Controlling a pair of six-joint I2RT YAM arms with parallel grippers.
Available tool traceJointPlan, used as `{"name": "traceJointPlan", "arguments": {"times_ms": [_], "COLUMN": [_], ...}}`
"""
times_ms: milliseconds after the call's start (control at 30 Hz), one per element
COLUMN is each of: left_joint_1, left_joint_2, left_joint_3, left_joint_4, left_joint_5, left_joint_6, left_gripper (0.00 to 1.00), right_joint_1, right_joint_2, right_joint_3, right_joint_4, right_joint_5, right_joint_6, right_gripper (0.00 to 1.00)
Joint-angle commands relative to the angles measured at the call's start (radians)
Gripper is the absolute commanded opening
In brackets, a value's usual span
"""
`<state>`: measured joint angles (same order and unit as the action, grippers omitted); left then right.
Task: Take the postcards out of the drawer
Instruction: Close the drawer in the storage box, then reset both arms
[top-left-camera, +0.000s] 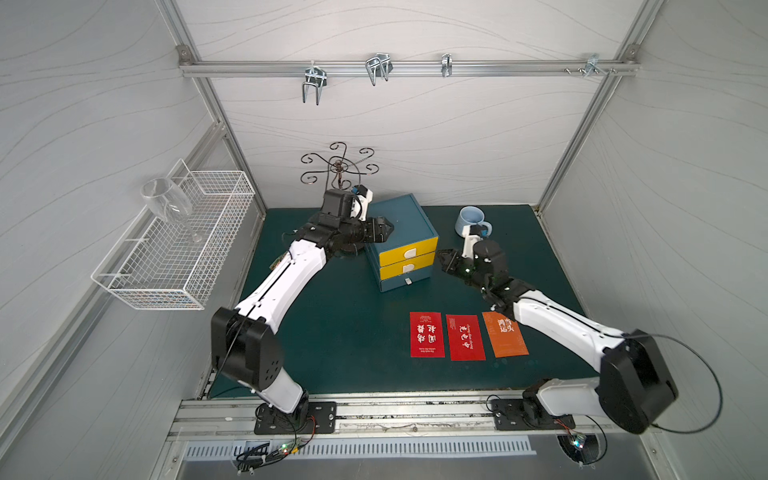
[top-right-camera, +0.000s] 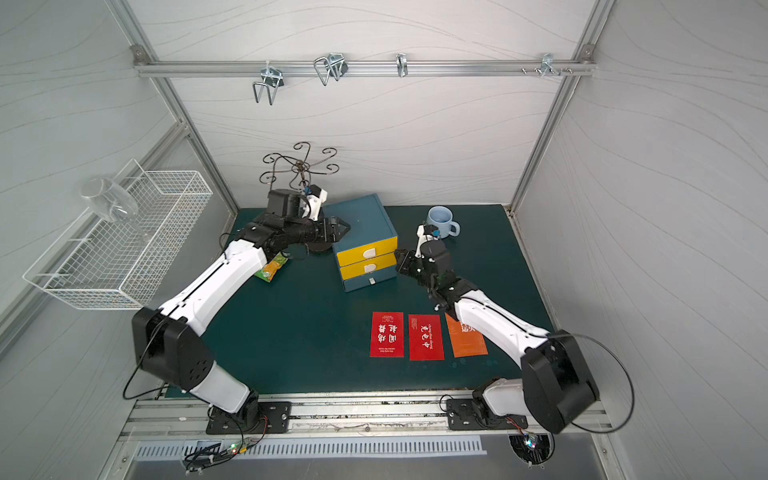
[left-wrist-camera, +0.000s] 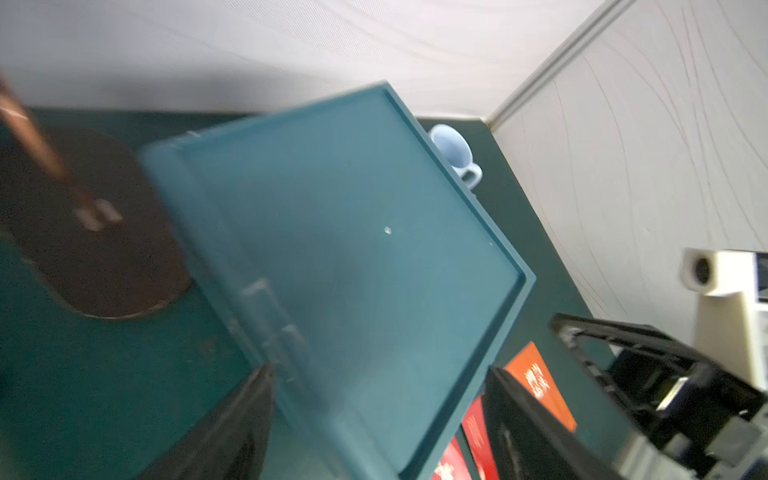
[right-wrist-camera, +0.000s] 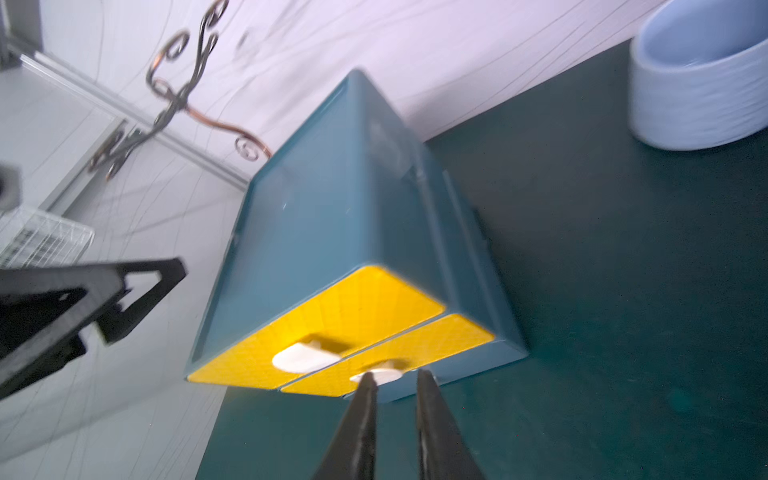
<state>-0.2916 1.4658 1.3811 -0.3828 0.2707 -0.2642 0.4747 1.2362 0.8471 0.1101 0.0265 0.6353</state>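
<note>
Three postcards (top-left-camera: 464, 337) are lying flat and face up on the green bench (top-left-camera: 332, 332), side by side in a row out in front of the blue drawer cabinet (top-left-camera: 405, 232). They are well apart from its drawer fronts. Two are red. The orange postcard (top-left-camera: 505, 336) is sitting at the end of the row on the robot's right, and in a top view the right arm is covering part of it (top-right-camera: 469, 343).

The cabinet's upper yellow drawer (top-left-camera: 395, 254) and lower yellow drawer (top-left-camera: 395, 272) are both sitting flush with its face.

The left pincer (top-left-camera: 388, 228) is reaching in over the cabinet's top from its left side. In the left wrist view its jaws are standing spread wide (left-wrist-camera: 380, 370), with the cabinet's lid lying between them. The blur there is hiding whether either finger is touching the cabinet.

The right pincer (top-left-camera: 441, 254) is pointing at the cabinet's front right corner. In the right wrist view it (right-wrist-camera: 395, 376) is showing a narrow gap between its jaws and is gripping nothing. Its tips are still short of the lower yellow drawer's white handle (right-wrist-camera: 382, 370), out by the cabinet's right edge.

A pale blue mug (top-left-camera: 471, 220) is standing to the right of the cabinet, and a green-orange snack packet (top-right-camera: 272, 268) is lying to its left, partly under the left arm.
</note>
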Motion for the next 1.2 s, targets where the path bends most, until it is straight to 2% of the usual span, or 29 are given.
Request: {"name": "traceJointPlan", "arguments": {"times_ms": [0, 67, 133, 200, 267, 333, 400, 433, 467, 500, 533, 567, 600, 667, 700, 733, 800, 867, 900, 967, 1033, 1100, 1167], "left_joint_1": [0.047, 0.086, 0.14, 0.21, 0.266, 0.285, 0.291, 0.296, 0.299, 0.303, 0.316, 0.328, 0.333, 0.327, 0.325, 0.325, 0.327, 0.326, 0.327, 0.327, 0.327, 0.327, 0.327], "left_joint_2": [-0.14, -0.206, -0.23, -0.22, -0.184, -0.131, -0.072, -0.037, -0.028, -0.028, -0.012, -0.001, 0.021, 0.072, 0.053, 0.065, 0.064, 0.111, 0.08, 0.11, 0.083, 0.096, 0.082], "left_joint_3": [-0.15, -0.313, -0.444, -0.565, -0.666, -0.753, -0.813, -0.843, -0.838, -0.831, -0.857, -0.857, -0.859, -0.87, -0.857, -0.873, -0.909, -0.968, -0.937, -0.959, -0.946, -0.961, -0.953], "left_joint_4": [0.143, 0.232, 0.322, 0.398, 0.494, 0.596, 0.713, 0.809, 0.82, 0.819, 0.921, 0.939, 0.97, 1.063, 0.996, 1.04, 1.095, 1.287, 1.158, 1.258, 1.172, 1.237, 1.184], "left_joint_5": [-0.239, -0.384, -0.513, -0.52, -0.531, -0.54, -0.565, -0.576, -0.596, -0.584, -0.557, -0.525, -0.492, -0.436, -0.389, -0.377, -0.323, -0.322, -0.316, -0.323, -0.318, -0.321, -0.317], "left_joint_6": [0.057, 0.122, 0.159, 0.194, 0.208, 0.237, 0.235, 0.228, 0.215, 0.202, 0.182, 0.161, 0.153, 0.199, 0.204, 0.212, 0.229, 0.238, 0.229, 0.235, 0.232, 0.234, 0.232], "left_gripper": [0.9, 0.96, 0.98, 0.98, 0.98, 0.98, 0.99, 0.98, 0.98, 0.98, 0.99, 0.98, 0.99, 0.99, 0.99, 0.99, 0.99, 0.99, 0.99, 0.99, 0.99, 0.99, 0.99], "right_joint_1": [-0.138, -0.226, -0.29, -0.304, -0.31, -0.33, -0.34, -0.341, -0.35, -0.361, -0.382, -0.401, -0.414, -0.417, -0.425, -0.427, -0.426, -0.426, -0.425, -0.424, -0.425, -0.425, -0.425], "right_joint_2": [-0.054, -0.059, -0.042, -0.003, 0.07, 0.145, 0.184, 0.2, 0.221, 0.246, 0.296, 0.333, 0.312, 0.346, 0.338, 0.317, 0.35, 0.333, 0.339, 0.343, 0.344, 0.342, 0.341], "right_joint_3": [-0.037, -0.074, -0.114, -0.188, -0.264, -0.312, -0.287, -0.309, -0.34, -0.354, -0.352, -0.369, -0.396, -0.455, -0.462, -0.444, -0.427, -0.413, -0.415, -0.418, -0.418, -0.419, -0.42], "right_joint_4": [-0.219, -0.206, -0.169, -0.055, 0.094, 0.218, 0.24, 0.345, 0.458, 0.532, 0.559, 0.645, 0.65, 0.804, 0.806, 0.729, 0.758, 0.697, 0.713, 0.723, 0.725, 0.725, 0.726], "right_joint_5": [0.033, 0.058, 0.072, 0.154, 0.203, 0.176, 0.134, 0.128, 0.117, 0.093, 0.081, 0.052, 0.007, 0.034, 0.019, 0.01, -0.032, -0.041, -0.042, -0.044, -0.044, -0.044, -0.044], "right_joint_6": [-0.225, -0.303, -0.401, -0.516, -0.598, -0.595, -0.617, -0.623, -0.622, -0.639, -0.614, -0.603, -0.605, -0.591, -0.581, -0.583, -0.599, -0.604, -0.608, -0.609, -0.612, -0.612, -0.611], "right_gripper": [0.4, 0.53, 0.74, 0.86, 0.94, 0.97, 0.99, 0.99, 0.99, 0.99, 0.99, 0.99, 0.99, 0.99, 0.99, 0.99, 0.99, 0.99, 0.99, 0.99, 0.99, 0.99, 0.99]}}
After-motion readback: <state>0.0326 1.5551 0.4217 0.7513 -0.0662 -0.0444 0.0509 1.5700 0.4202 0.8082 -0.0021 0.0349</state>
